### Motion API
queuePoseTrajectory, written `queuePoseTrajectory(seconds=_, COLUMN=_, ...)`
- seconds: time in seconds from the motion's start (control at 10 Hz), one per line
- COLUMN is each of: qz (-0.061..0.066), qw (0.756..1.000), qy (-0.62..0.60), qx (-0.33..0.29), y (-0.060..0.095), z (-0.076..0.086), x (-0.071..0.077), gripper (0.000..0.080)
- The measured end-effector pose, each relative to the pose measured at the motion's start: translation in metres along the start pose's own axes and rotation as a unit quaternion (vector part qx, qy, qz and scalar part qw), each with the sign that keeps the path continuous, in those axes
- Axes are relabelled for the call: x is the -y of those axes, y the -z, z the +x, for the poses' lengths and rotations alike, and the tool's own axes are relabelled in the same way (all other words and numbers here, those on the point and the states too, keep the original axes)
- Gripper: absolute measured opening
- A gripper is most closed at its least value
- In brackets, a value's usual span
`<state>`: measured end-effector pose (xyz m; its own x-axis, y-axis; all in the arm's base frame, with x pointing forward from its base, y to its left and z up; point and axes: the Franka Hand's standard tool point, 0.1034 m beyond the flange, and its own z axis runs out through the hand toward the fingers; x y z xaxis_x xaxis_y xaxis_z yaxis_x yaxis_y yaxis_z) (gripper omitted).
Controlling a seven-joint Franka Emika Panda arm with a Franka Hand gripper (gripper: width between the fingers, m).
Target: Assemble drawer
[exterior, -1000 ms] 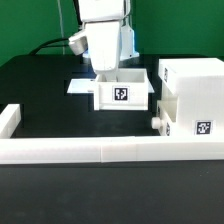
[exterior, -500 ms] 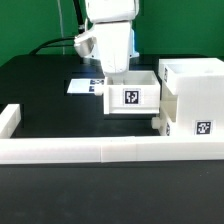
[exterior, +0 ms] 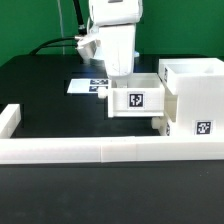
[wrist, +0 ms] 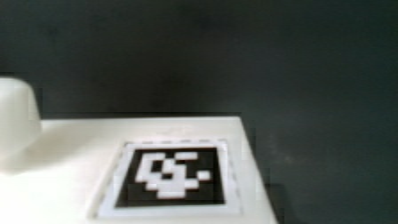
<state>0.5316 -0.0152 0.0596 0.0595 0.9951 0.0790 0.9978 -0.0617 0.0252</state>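
In the exterior view we see the claw lowered onto the back wall of a white tray, so the tray hides its fingertips. We cannot tell if it grips this wall or only stands over it. The tray shows a black-and-white tag on its front face and its side is very near the tall case, at the exterior view's right; whether they touch we cannot tell. A second tray with a round knob already sits low in the case. Behind the first tray the marker board lies flat on the dark surface. A long low white wall runs along the front. In the wrist view we see a white face with a blurred tag.
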Motion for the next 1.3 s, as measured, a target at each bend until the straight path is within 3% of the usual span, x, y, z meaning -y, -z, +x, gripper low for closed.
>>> queuePoseTrajectory(seconds=0.4, qz=-0.005, qw=1.000, qy=0.002, qx=-0.002, y=-0.0001, z=0.0036, x=-0.0087, gripper=0.0044)
queuePoseTrajectory(seconds=0.9, qz=0.000, qw=1.000, qy=0.001, qx=-0.004, y=-0.0060, z=0.0032, x=-0.0059, gripper=0.0044)
queuePoseTrajectory(seconds=1.1, qz=-0.012, qw=1.000, qy=0.002, qx=-0.005, y=-0.0063, z=0.0057, x=-0.0085, gripper=0.0044)
queuePoseTrajectory(seconds=1.3, qz=-0.009, qw=1.000, qy=0.002, qx=-0.005, y=-0.0069, z=0.0059, x=-0.0077, gripper=0.0044)
